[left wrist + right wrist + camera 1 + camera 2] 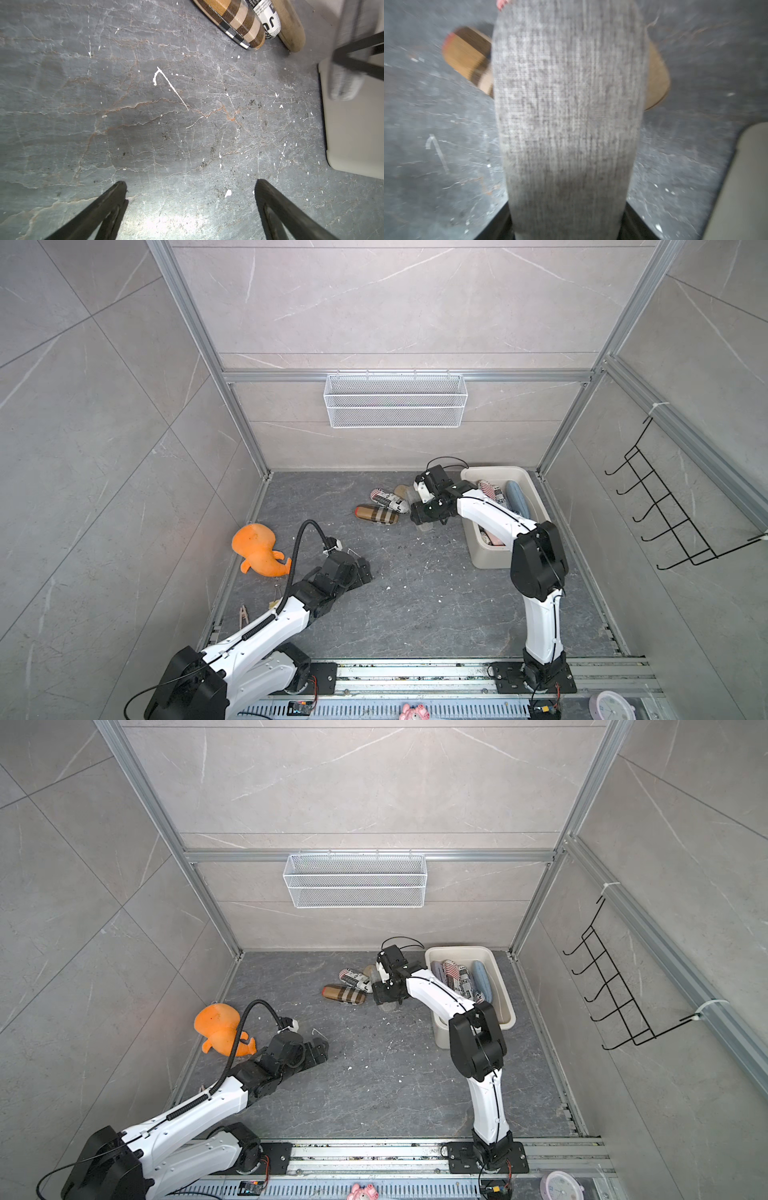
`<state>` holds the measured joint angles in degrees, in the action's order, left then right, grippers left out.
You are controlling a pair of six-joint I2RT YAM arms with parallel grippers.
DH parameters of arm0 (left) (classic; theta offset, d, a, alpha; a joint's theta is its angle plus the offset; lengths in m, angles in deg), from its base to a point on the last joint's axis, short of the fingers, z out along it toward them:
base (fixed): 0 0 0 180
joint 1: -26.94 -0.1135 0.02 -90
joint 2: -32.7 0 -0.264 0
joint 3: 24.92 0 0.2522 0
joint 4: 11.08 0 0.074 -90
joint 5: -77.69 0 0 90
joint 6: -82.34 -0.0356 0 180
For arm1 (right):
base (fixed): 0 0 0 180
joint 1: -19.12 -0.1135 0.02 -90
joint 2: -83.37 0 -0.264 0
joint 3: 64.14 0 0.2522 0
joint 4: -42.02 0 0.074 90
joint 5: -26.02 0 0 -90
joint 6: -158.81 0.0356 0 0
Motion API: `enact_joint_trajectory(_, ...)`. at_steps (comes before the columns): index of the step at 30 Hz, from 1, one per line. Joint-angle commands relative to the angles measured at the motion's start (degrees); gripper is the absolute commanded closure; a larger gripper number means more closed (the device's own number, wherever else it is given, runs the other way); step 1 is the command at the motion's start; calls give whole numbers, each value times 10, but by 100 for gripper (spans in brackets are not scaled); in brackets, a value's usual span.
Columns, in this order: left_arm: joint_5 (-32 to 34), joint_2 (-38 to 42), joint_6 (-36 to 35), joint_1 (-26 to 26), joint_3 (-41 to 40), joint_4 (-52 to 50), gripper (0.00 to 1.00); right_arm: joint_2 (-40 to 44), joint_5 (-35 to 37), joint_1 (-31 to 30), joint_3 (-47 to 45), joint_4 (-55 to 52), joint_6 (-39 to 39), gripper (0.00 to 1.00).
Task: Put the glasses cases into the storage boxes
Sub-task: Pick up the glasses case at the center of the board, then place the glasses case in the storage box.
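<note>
Grey woven-fabric oblong glasses case (566, 116) sits clamped in the right end effector (428, 516), long axis running straight out from its partly closed jaws. Cream smooth plastic storage tub (536, 506) lies just beside that end effector, on its arm's side. Left end effector (190, 187) stands wide open, empty, well apart from both. Brown plaid case (376, 514) and newsprint case (388, 499) lie on the counter just beyond the right end effector.

A grey fabric case (566, 116) sits lengthwise between the right gripper's (566, 232) jaws. Plaid (376, 514), newspaper-print (388, 500) and tan (402, 491) cases lie together on the floor; others fill the cream tub (536, 499).
</note>
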<state>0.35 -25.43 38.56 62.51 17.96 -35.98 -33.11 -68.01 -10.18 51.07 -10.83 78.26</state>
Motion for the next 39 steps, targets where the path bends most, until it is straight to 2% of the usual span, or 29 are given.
enact_joint_trajectory(1,24,17,-20,-4,9,-14,2,69,12,-2,-11,-14,12,40)
enact_joint_trajectory(10,39,55,-20,-5,-14,-15,2,161,58,17,-7,-72,2,40)
enact_joint_trajectory(16,41,63,-15,-5,-14,-11,2,190,99,92,-19,-101,21,40)
enact_joint_trajectory(21,30,49,-32,-5,24,-26,2,210,133,159,-50,-106,12,40)
enact_joint_trajectory(26,12,15,-31,-9,53,-23,2,187,132,220,-25,-135,-9,41)
enact_joint_trajectory(31,4,-12,-36,-10,80,-38,2,143,130,242,8,-160,-36,40)
enact_joint_trajectory(39,2,-5,-45,-17,103,-61,2,88,150,253,40,-172,-44,38)
